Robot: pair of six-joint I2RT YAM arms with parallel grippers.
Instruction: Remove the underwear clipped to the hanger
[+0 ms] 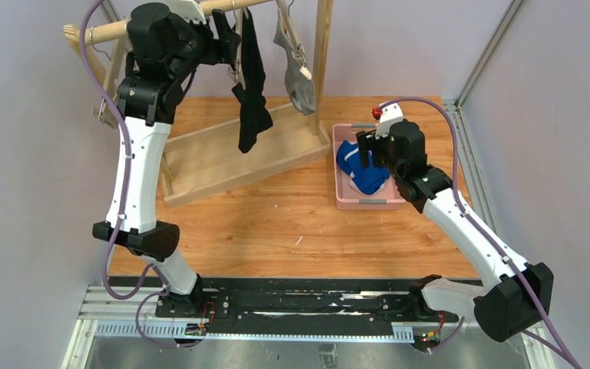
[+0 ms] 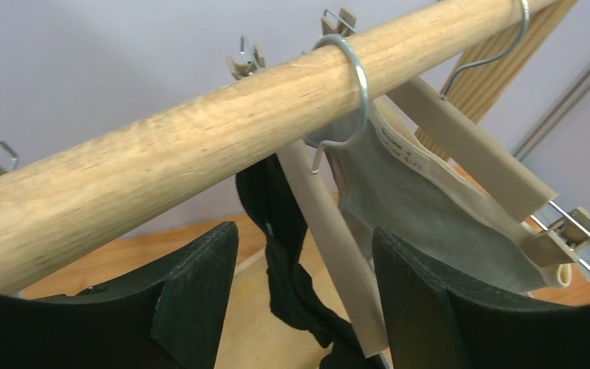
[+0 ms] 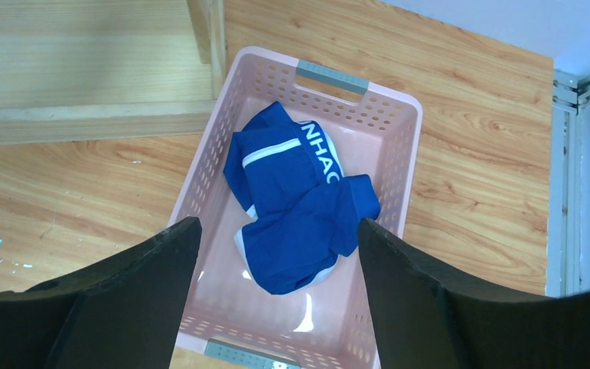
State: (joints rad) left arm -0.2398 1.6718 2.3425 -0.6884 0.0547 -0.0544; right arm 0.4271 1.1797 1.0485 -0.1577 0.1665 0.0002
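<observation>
The black underwear (image 1: 252,84) hangs twisted from a beige hanger (image 2: 330,238) on the wooden rod (image 2: 200,146); it also shows in the left wrist view (image 2: 292,269). The grey underwear (image 1: 296,69) hangs clipped to a second hanger (image 2: 469,150) to its right, also seen in the left wrist view (image 2: 415,207). The blue underwear (image 3: 299,204) lies in the pink basket (image 3: 200,177). My left gripper (image 2: 303,300) is open, up at the rod, its jaws either side of the black garment's hanger. My right gripper (image 3: 276,292) is open and empty above the basket.
A wooden rack frame (image 1: 230,165) stands on the table at the back left, with an upright post (image 1: 321,61) beside the basket (image 1: 343,196). Metal rails (image 1: 476,69) border the table at the right. Grey walls close in behind.
</observation>
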